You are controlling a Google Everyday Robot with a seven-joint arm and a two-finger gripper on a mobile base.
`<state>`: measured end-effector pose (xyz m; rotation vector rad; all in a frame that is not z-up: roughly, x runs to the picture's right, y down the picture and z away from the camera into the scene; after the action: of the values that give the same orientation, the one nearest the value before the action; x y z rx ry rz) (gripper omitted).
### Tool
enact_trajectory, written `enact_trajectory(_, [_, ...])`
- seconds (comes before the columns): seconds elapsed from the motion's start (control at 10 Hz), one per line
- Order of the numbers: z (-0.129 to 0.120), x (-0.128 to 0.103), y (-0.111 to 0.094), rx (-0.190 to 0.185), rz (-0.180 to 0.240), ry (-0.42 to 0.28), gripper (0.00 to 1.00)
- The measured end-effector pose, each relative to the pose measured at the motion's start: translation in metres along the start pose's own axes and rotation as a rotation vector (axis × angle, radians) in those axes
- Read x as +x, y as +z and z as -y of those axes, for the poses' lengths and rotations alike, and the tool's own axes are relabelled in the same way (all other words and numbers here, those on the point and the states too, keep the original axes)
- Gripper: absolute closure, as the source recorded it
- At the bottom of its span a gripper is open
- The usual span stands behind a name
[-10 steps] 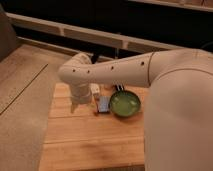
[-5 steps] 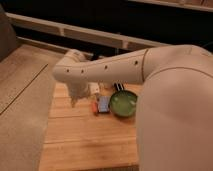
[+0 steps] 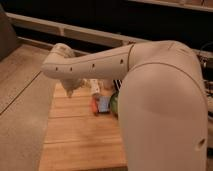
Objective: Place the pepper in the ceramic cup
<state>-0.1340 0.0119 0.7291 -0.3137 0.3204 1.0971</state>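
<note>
The pepper (image 3: 94,105) is a small red-orange item lying on the wooden table (image 3: 75,135), right beside a flat blue object (image 3: 103,104). My gripper (image 3: 69,91) hangs at the end of the white arm (image 3: 100,62), over the table's back left part. It is to the left of the pepper and apart from it. The ceramic cup is not in view; the arm may cover it.
A slim white bottle (image 3: 94,86) stands just behind the pepper. Only a sliver of the green bowl (image 3: 114,104) shows at the arm's edge. My large white arm fills the right side. A grey floor (image 3: 20,100) lies left of the table.
The arm has swung left and toward the back, and now covers most of the green bowl. The gripper has shifted left, away from the pepper and the blue object.
</note>
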Motion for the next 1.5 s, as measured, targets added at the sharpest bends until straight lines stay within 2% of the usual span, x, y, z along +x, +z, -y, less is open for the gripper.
enact_trajectory(0.2, [0.002, 0.002, 0.002, -0.007, 0.000, 0.009, 0.35])
enact_trajectory(0.4, [0.017, 0.008, 0.013, -0.055, 0.007, 0.097, 0.35])
enact_trajectory(0.6, [0.037, 0.016, 0.039, -0.127, -0.001, 0.197, 0.35])
enact_trajectory(0.8, [0.043, 0.021, 0.058, -0.162, -0.022, 0.207, 0.35])
enact_trajectory(1.1, [0.064, 0.020, 0.089, -0.174, -0.068, 0.180, 0.35])
enact_trajectory(1.4, [0.062, 0.027, 0.128, -0.242, -0.133, 0.165, 0.35])
enact_trajectory(1.5, [0.063, 0.032, 0.136, -0.251, -0.152, 0.164, 0.35])
